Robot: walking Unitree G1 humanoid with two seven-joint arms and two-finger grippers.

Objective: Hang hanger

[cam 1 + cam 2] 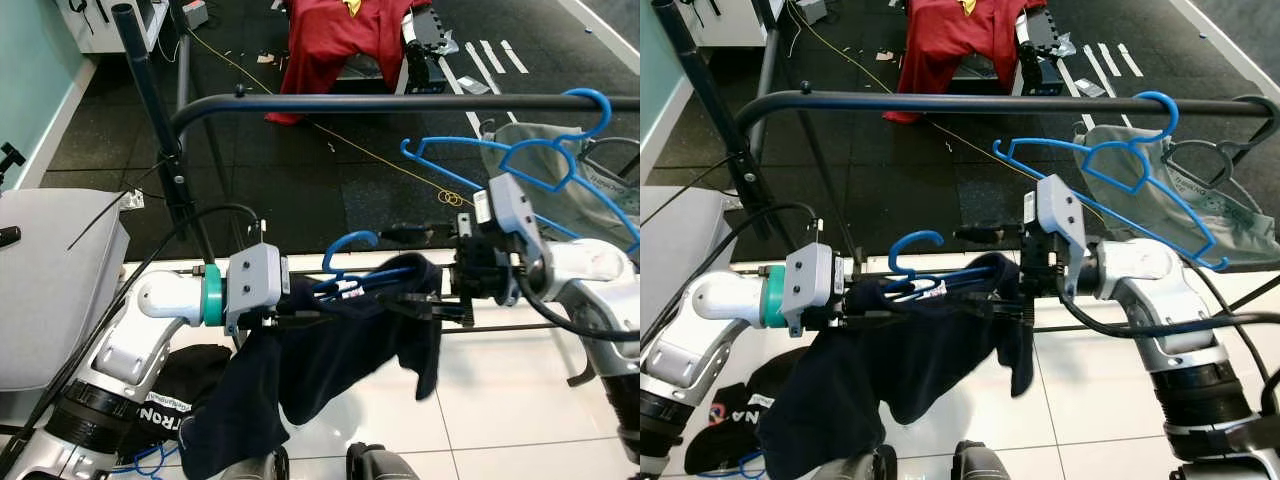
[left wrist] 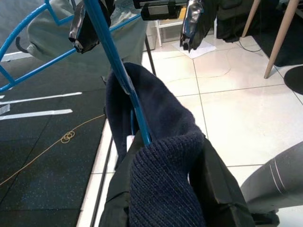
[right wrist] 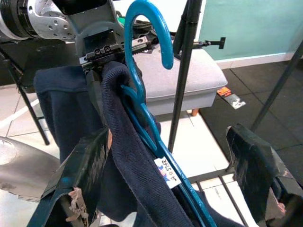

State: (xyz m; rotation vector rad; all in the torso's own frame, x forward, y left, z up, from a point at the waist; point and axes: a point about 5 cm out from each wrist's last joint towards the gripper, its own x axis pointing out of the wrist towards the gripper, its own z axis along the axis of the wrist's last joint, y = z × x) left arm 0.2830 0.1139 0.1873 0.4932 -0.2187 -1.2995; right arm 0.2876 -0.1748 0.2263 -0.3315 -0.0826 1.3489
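Left eye view: the blue hanger (image 1: pixel 352 268) carrying a dark navy garment (image 1: pixel 300 365) is held between the two hands, below and on the robot's side of the black rail (image 1: pixel 400 101) of the clothes rack. Its long axis runs roughly left to right, parallel to the rail; its hook points up, not yet over the rail. The left hand (image 1: pixel 300 300) sits at the hanger's left end, buried in cloth; the right hand (image 1: pixel 440 300) meets the right end. Judgement: the hook must rise and go forward to clear the rail, and both arms are about equally near. At the rail's right end hang an empty blue hanger (image 1: pixel 545 160) and a grey garment (image 1: pixel 600 185) on a dark hanger.

Right eye view: same layout. A red garment (image 1: pixel 955 40) is draped over a piece of furniture beyond the rack; a black garment with a blue hanger lies on the white tile floor by the left arm. No containers with contents worth noting.

Left wrist view: the hanger's blue bar runs away along the hand's fingers (image 2: pixel 191 23), with navy knit bunched over the near end. Whether this hand is clenched on the bar I cannot tell; cloth covers the contact.

Right wrist view: the right hand's fingers (image 3: pixel 253 165) stand spread either side of the hanger and garment, released, not pinching. The hook stands upright just ahead, a white label (image 3: pixel 168 172) below it.
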